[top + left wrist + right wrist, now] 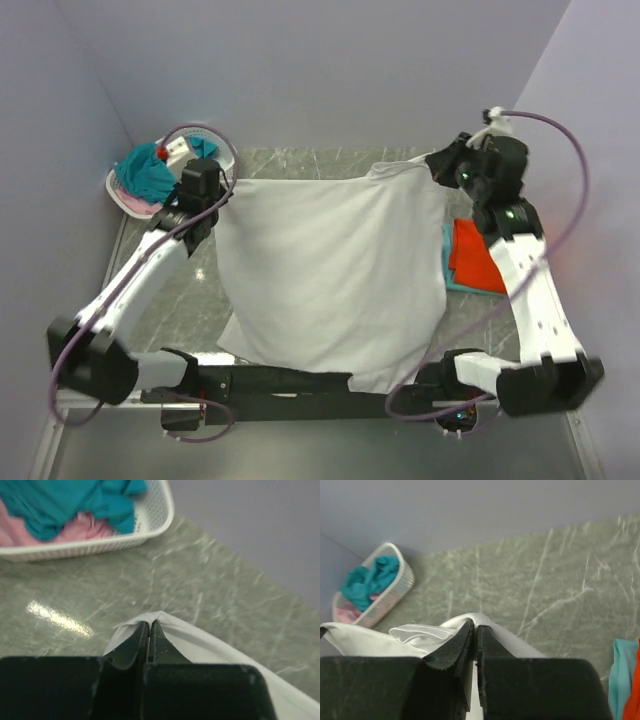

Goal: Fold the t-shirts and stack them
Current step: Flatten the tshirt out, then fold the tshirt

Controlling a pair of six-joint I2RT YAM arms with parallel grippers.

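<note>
Pinching soft white cloth t-shirt [330,270], spread unfolded over worktop [300,165], with left claw [149,628] and right claw [475,630]; stacked at 3 o'clock, orange-red cloth shirt [476,255]; waiting at 10 o'clock, teal shirts [146,172] in white plastic basket [216,134]

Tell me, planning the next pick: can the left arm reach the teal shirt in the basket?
Probably not yet: the left claw is shut on the white t-shirt, though the teal shirt lies close by, uncovered.

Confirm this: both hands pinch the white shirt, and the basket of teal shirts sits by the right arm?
No, the basket sits by the left arm, per the top external view. Left hand and right hand do pinch the white shirt.
</note>
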